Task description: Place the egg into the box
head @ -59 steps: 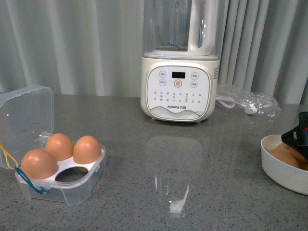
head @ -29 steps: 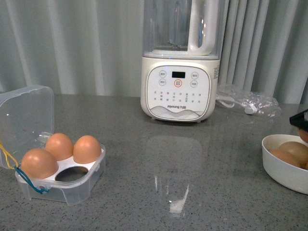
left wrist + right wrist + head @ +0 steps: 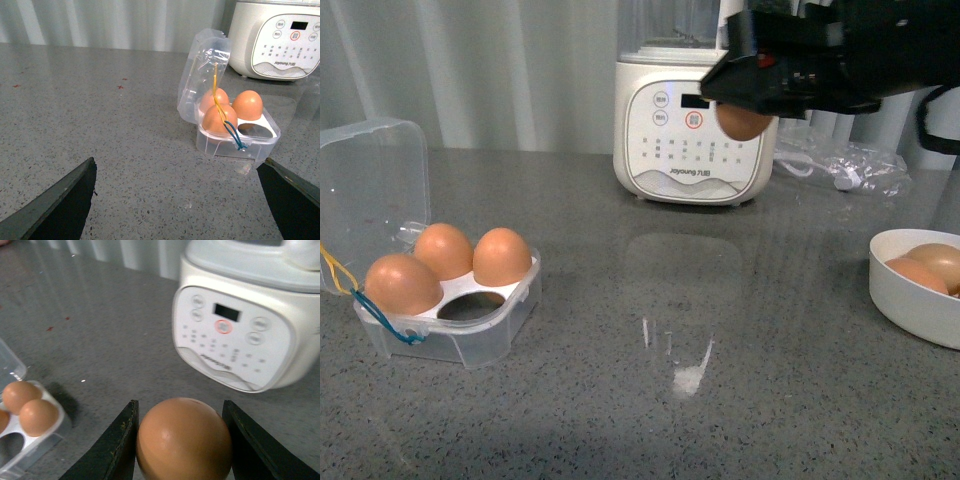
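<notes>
My right gripper (image 3: 745,100) is high above the table in front of the blender, shut on the orange-brown egg (image 3: 742,121). The right wrist view shows that egg (image 3: 184,439) pressed between both fingers (image 3: 117,445). The clear box (image 3: 498,322) sits at the left with its lid up. Three brown eggs (image 3: 443,250) fill its white tray, and the front right hole (image 3: 470,306) is empty. Yellow and teal cords hang at its left side. In the left wrist view the box (image 3: 265,142) lies ahead of my open left gripper (image 3: 180,195), well apart from it.
A cream blender (image 3: 692,120) stands at the back centre. At the right edge a white bowl (image 3: 910,305) holds more brown eggs. A crumpled clear bag (image 3: 850,165) lies behind the bowl. Grey curtains close off the back.
The right gripper has lifted an egg out of the bowl and swung up and to the left, now in front of the blender. The camera view has shifted slightly.
</notes>
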